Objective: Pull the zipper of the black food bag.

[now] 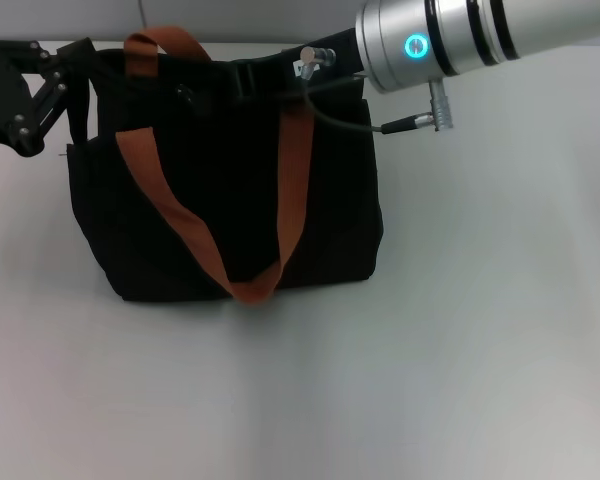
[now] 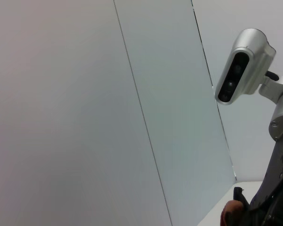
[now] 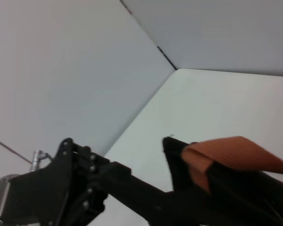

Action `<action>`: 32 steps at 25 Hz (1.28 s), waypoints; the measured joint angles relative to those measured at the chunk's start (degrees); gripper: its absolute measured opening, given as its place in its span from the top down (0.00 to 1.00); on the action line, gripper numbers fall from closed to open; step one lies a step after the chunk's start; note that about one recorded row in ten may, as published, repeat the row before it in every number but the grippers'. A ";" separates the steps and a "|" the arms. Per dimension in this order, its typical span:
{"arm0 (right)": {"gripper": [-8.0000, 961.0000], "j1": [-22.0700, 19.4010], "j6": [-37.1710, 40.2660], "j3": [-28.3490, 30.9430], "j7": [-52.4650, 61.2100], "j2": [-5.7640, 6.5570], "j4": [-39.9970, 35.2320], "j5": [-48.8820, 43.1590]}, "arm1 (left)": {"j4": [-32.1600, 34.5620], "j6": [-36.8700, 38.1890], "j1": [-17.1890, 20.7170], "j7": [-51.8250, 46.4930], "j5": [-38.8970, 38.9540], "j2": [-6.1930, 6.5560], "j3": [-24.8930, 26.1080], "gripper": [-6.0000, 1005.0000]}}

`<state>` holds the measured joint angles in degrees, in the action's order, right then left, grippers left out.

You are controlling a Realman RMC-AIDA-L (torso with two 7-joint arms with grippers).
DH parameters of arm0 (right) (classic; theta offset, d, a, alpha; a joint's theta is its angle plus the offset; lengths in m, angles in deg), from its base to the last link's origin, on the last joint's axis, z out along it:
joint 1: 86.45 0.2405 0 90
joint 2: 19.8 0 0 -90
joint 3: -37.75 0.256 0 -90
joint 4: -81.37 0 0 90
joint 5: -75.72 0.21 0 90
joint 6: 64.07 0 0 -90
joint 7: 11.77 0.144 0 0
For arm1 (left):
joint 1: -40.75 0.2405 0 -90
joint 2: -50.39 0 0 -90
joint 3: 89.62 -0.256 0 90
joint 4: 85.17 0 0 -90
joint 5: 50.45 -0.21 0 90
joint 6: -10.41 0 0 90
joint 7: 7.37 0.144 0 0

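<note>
The white tabletop (image 1: pixel 460 360) carries the large boxy black fabric food bag (image 1: pixel 230 200), which stands upright with one of its two rust-orange webbing handles (image 1: pixel 155 190) draped down the face nearest the robot and the other looped up at the far top edge. Both arms reach to the bag's top edge. The silver right arm (image 1: pixel 450 40) comes in over the bag's right top corner; its gripper (image 1: pixel 270 72) lies along the top edge, dark against dark cloth, so I cannot tell how far its fingers are parted or whether they hold anything. The black left gripper (image 1: pixel 65 75) sits at the bag's left top corner, seemingly pinching the fabric there, though its fingers cannot be read either. The small silver zipper pull cannot be made out along the top edge. Judging by this, the bag looks braced and approached, with the pull itself undecided.
</note>
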<state>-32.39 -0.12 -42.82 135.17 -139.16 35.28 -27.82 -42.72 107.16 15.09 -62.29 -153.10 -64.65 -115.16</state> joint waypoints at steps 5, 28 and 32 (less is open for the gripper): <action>0.99 -2.04 -0.01 0.29 2.31 0.03 -3.16 -3.92 | -0.01 0.08 0.00 0.00 0.00 0.00 -0.04 0.96; 0.99 -14.07 0.90 4.63 7.36 -0.12 -17.11 -12.17 | 0.00 0.01 -0.18 -0.01 0.00 0.09 -0.03 0.96; 0.99 -15.97 1.67 6.23 7.41 -0.22 -18.76 -12.61 | 0.01 -0.06 -0.18 -0.01 0.04 0.11 -0.02 0.96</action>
<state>-48.36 1.55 -36.59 142.58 -139.39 16.52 -40.43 -42.71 107.10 14.91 -62.30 -153.06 -64.54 -115.18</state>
